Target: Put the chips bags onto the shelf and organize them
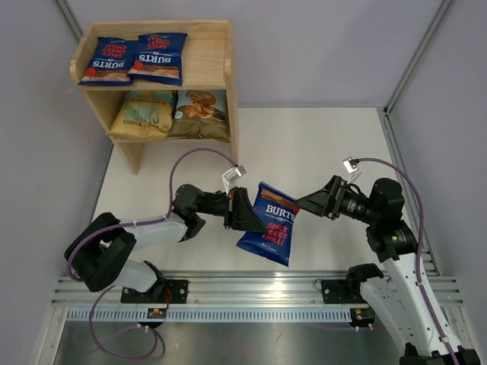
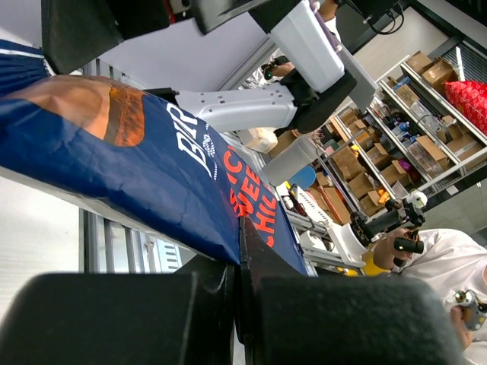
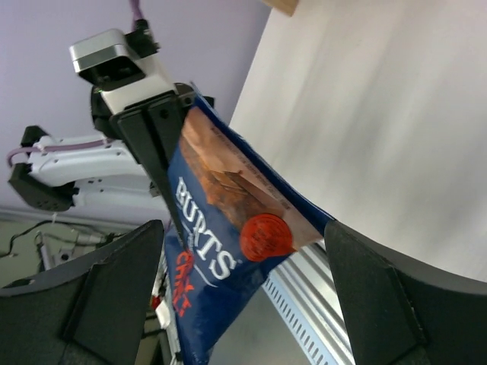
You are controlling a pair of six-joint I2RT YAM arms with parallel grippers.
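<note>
The white worktop (image 1: 319, 152) fills most of the overhead view, with the shelf (image 1: 209, 57) in the upper left of the frame. Two Burts bags (image 1: 109, 61) lie side by side on its top tier. A tan bag (image 1: 143, 114) and a gold-brown bag (image 1: 199, 114) stand on the lower tier. At mid-frame, above the worktop, a third Burts bag (image 1: 272, 224) hangs tilted from the left gripper (image 1: 242, 211), which is clamped on the bag's left edge. The right gripper (image 1: 312, 201) is just beside the bag's upper right corner, jaws spread wide and holding nothing.

Only the right wrist view shows the bag framed between that gripper's fingers (image 3: 99, 296); I can't tell whether its corner touches one. Only the left wrist view shows what lies beyond the cell: racks (image 2: 434, 99) of boxes and a person (image 2: 449, 258) at lower right, with the bag blocking much of the frame.
</note>
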